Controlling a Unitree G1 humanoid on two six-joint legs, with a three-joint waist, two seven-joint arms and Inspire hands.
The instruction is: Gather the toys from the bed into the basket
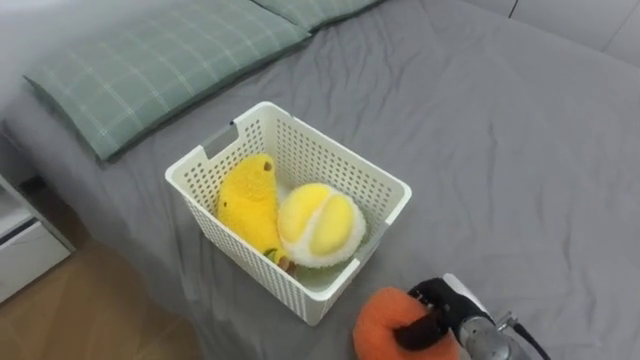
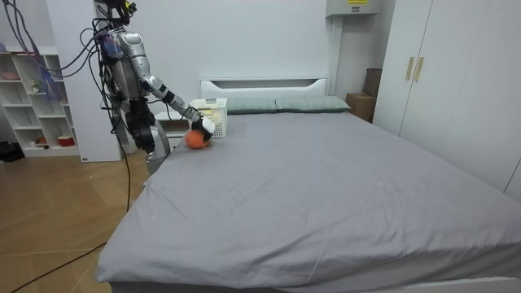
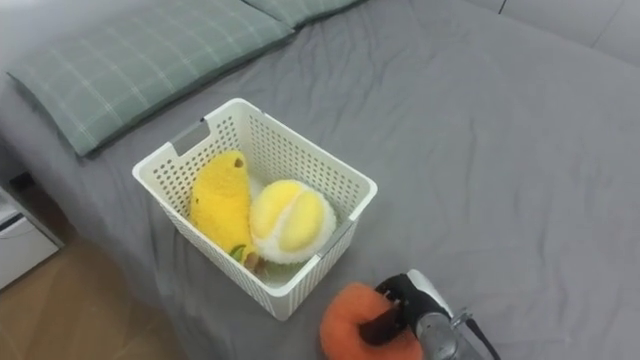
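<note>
At the lower right of the left eye view, your right hand (image 1: 445,312) is clenched on the orange toy (image 1: 383,322): dark fingers curl into its plush from the right side. Toy and hand sit on the grey bed (image 1: 500,150), low at the frame edge.

- White basket (image 1: 330,160): up and to the left of the hand, standing upright on the cover. Its near end wall is just beside the orange toy, apart from it by a narrow strip of cover.
- Basket's long axis runs from upper left to lower right, so a short end faces the toy.
- Contents: yellow plush (image 1: 248,200) along the left wall, round yellow-and-white plush (image 1: 320,225) against it at the near end.
- Checked pillow (image 1: 170,60) lies beyond the basket, well apart.

Right eye view: same layout. The arm enters from the lower right, so this is the near hand for the job.

Room view: you stand at the side of the bed near its head end, on the room view's left, arm stretched down to the toy at the mattress edge. The basket is just behind it, toward the headboard (image 2: 264,84).

Judgement: the carry goes up over the near end wall and forward-left. The free room looks to be at the far end, so clear the round plush before you let go.
</note>
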